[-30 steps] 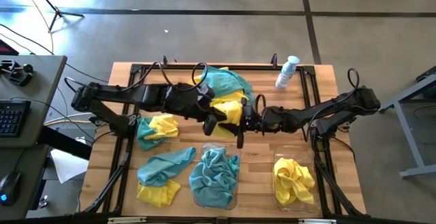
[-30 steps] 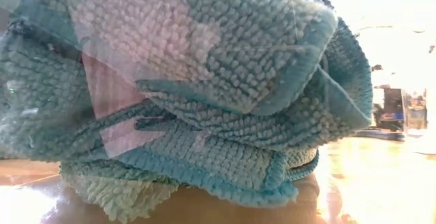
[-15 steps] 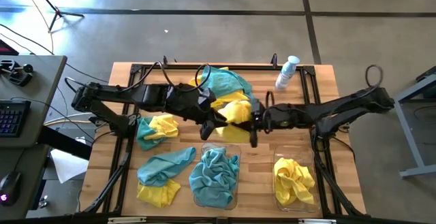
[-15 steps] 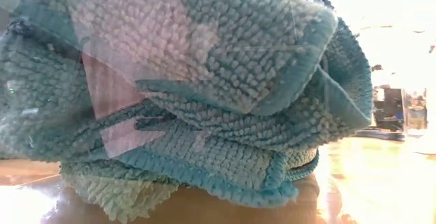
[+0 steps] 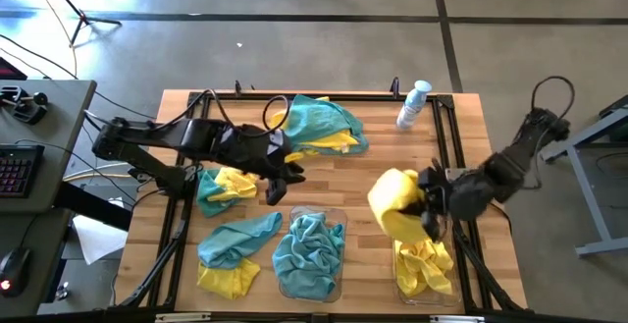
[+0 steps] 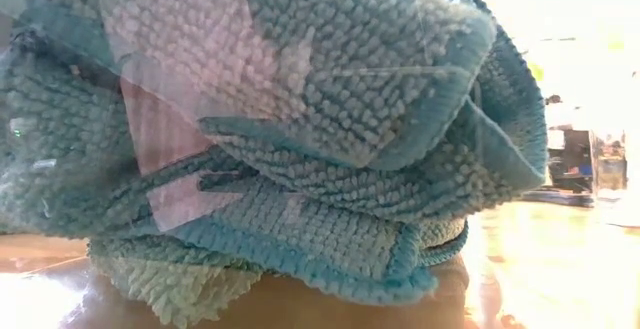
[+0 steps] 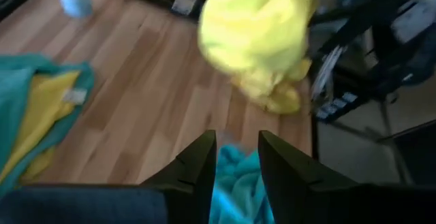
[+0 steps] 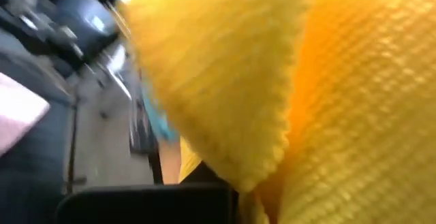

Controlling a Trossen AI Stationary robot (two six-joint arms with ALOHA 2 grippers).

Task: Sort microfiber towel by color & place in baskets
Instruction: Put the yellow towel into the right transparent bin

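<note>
Two hands show from above: your right hand [image 5: 429, 208] clamps a yellow towel [image 5: 395, 203] just over the right basket [image 5: 424, 260]. Left hand [image 5: 277, 178], fingers apart, hovers beside the teal-filled basket [image 5: 310, 252]. Low view: teal cloth only.

Grey concrete floor [image 5: 294, 48], desk [image 5: 39, 117] alongside
</note>
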